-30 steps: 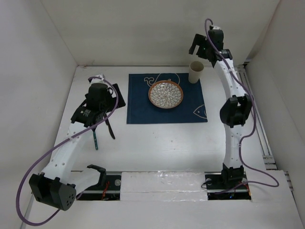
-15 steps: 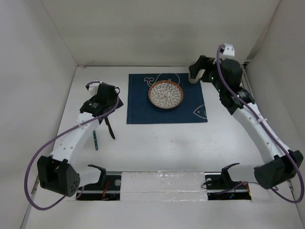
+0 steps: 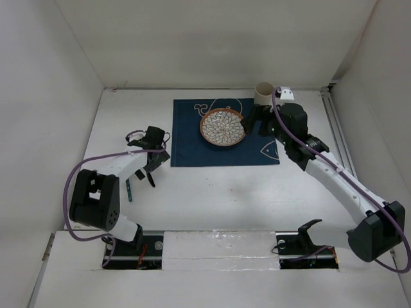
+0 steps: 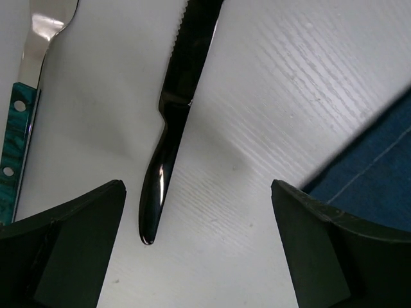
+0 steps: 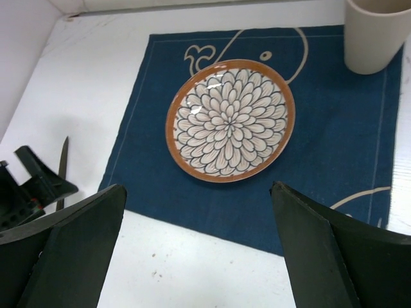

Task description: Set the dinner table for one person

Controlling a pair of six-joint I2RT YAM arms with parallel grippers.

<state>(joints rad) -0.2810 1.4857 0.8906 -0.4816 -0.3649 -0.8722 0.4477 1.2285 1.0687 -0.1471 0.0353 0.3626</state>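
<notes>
The left gripper (image 4: pixel 198 187) was seen spread over a black knife (image 4: pixel 174 96) laid on the white dinner table (image 3: pixel 225 192), beside the navy placemat (image 3: pixel 192 144). The handle, off-centre, would best be centred before closing. The right gripper (image 5: pixel 198 187) was spread, empty, above the plate (image 5: pixel 230 120).

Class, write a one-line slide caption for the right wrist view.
Open right gripper over a navy-blue cloth placemat bearing a round orange-rimmed petal-patterned plate, beige cylindrical cup at its corner.
</notes>
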